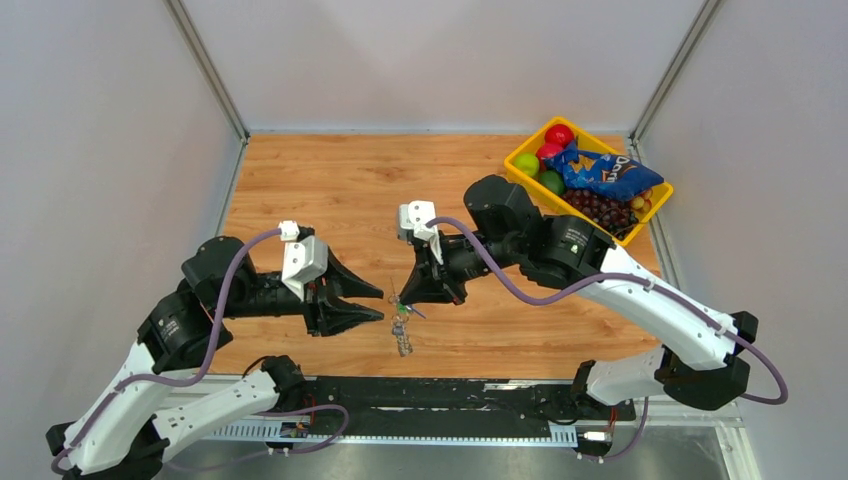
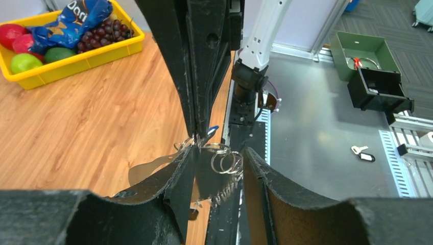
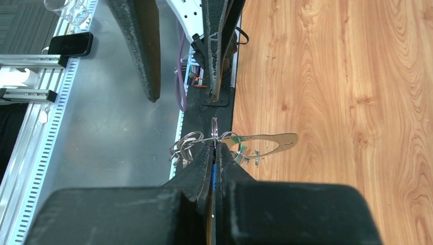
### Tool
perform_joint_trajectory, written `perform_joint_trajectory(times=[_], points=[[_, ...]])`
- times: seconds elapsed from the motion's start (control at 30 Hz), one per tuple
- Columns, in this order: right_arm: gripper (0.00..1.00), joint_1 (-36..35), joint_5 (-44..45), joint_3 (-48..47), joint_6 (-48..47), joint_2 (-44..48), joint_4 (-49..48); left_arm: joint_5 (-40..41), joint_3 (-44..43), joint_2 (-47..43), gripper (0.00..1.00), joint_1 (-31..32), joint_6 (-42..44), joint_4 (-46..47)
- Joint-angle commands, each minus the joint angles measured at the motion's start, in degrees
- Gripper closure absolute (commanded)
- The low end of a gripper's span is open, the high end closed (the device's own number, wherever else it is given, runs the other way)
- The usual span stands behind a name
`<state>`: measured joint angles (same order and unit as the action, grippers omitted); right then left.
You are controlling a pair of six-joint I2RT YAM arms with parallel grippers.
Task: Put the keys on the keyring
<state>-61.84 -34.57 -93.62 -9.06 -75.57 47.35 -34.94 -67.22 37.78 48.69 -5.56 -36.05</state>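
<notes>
Right now your right end effector clamps a blue-capped key, keyring dangling at its tip near the 6 o'clock edge of the surface, while your left end effector gapes apart at its 9 o'clock.

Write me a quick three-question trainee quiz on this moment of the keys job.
1. True or false: the left gripper is shut on the keyring.
2. What does the right gripper pinch? A) a blue-capped key B) a grape C) nothing
3. Fill in: the bin holding the grapes is coloured ___.
Key: 1 false, its jaws stand open; 2 A; 3 yellow.
</notes>
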Motion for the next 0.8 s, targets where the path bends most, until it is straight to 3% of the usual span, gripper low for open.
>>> perform_joint_trajectory(times=[0.0, 0.77], points=[[1.0, -0.37, -1.62, -2.59, 1.45, -1.51, -0.61, -1.59, -2.68, 1.73, 0.53, 0.1, 1.8, -3.52], [1.0, -1.28, -2.43, -3.33, 1.78, -3.46, -0.79, 4.07, -4.07, 3.66, 0.56, 0.09, 5.48, -7.26]])
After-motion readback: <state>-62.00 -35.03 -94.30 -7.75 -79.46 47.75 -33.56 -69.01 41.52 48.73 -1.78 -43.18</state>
